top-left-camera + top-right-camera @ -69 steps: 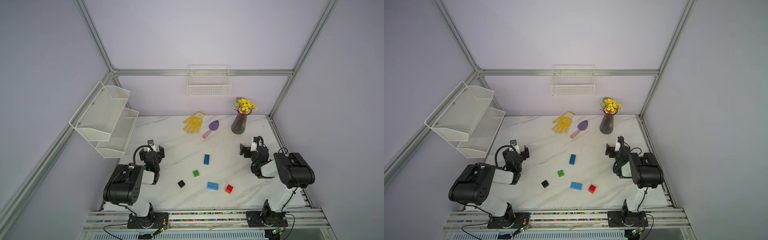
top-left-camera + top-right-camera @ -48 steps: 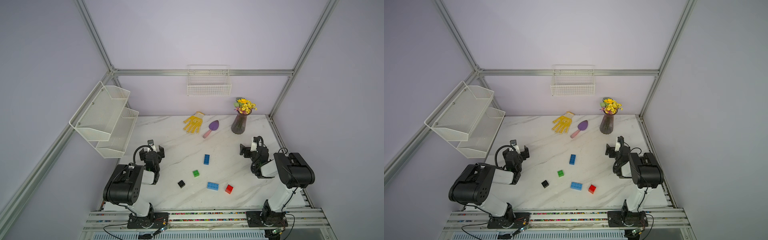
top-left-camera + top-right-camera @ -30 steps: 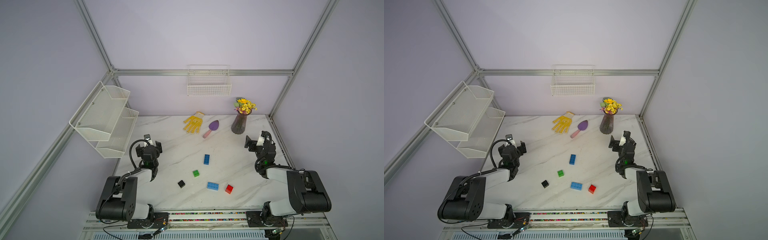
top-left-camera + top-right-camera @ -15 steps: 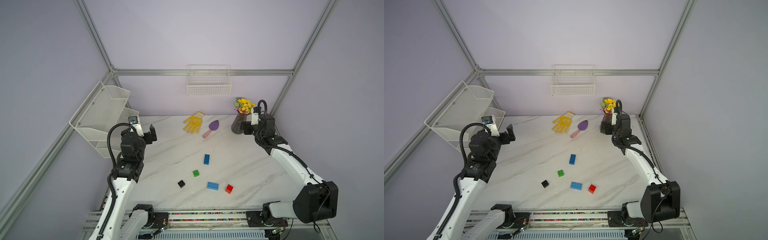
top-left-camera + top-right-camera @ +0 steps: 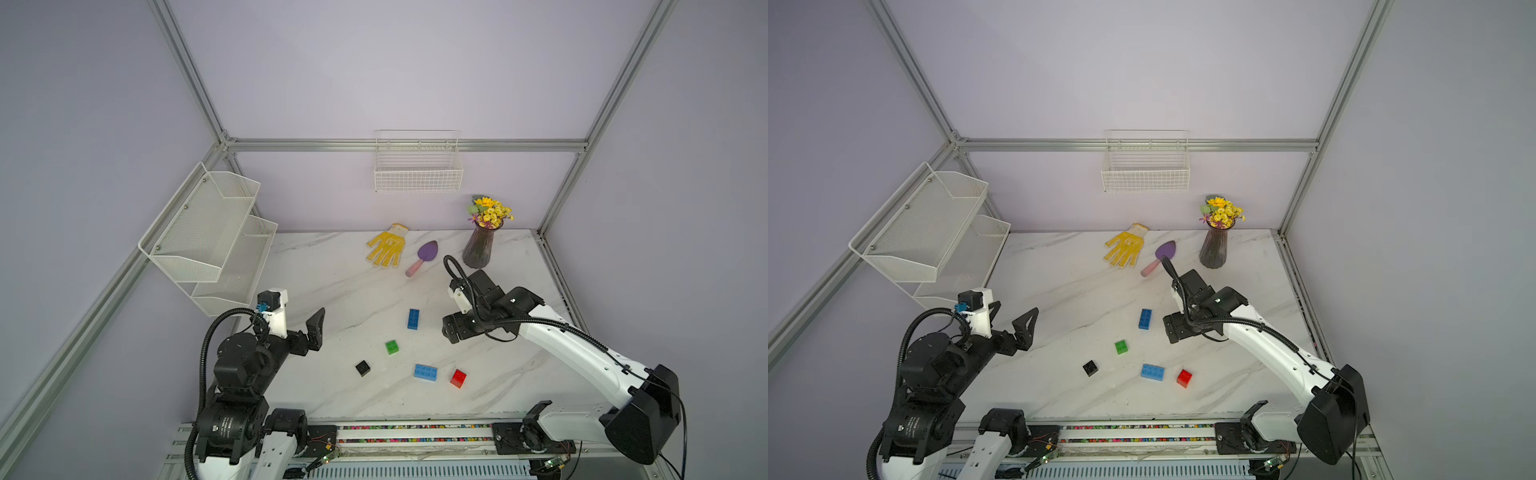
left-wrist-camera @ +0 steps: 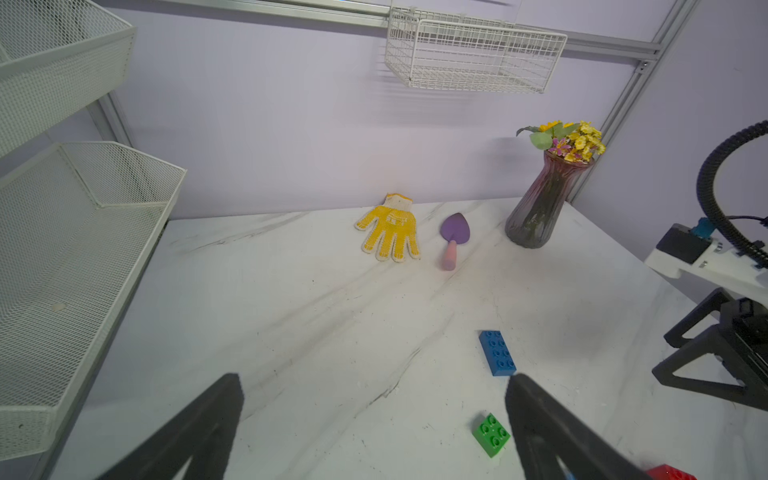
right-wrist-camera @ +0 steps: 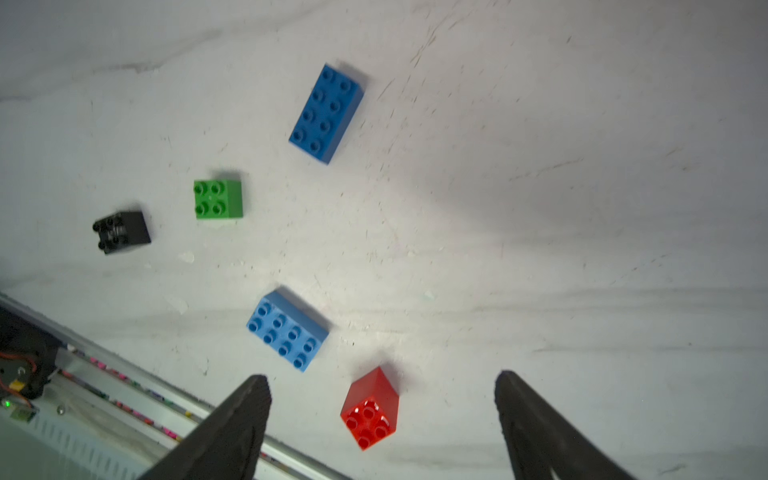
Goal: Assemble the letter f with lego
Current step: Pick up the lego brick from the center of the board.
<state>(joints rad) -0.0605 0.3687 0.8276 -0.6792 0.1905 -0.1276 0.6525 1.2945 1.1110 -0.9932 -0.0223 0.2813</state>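
Five loose lego bricks lie apart on the marble table: a far blue brick (image 5: 413, 319) (image 7: 326, 112), a green one (image 5: 391, 347) (image 6: 491, 434), a black one (image 5: 363, 368) (image 7: 121, 231), a near blue one (image 5: 425, 372) (image 7: 286, 329) and a red one (image 5: 458, 378) (image 7: 370, 409). No letter f is formed. My right gripper (image 5: 1173, 330) (image 7: 382, 376) hangs open above the table, right of the far blue brick. In its wrist view the red brick shows between the fingers, lower down. My left gripper (image 5: 1017, 307) (image 6: 372, 376) is open and empty, left of the bricks.
A yellow glove (image 5: 387, 249), a purple trowel (image 5: 423, 257) and a flower vase (image 5: 478, 249) stand at the back. A wire basket (image 5: 417, 174) hangs on the back wall, and mesh shelves (image 5: 208, 237) hang on the left. A rail (image 5: 415, 430) runs along the front edge.
Both arms have unfolded from rest. The right gripper swung from near the vase towards the bricks. The left gripper rose higher. No brick has moved.
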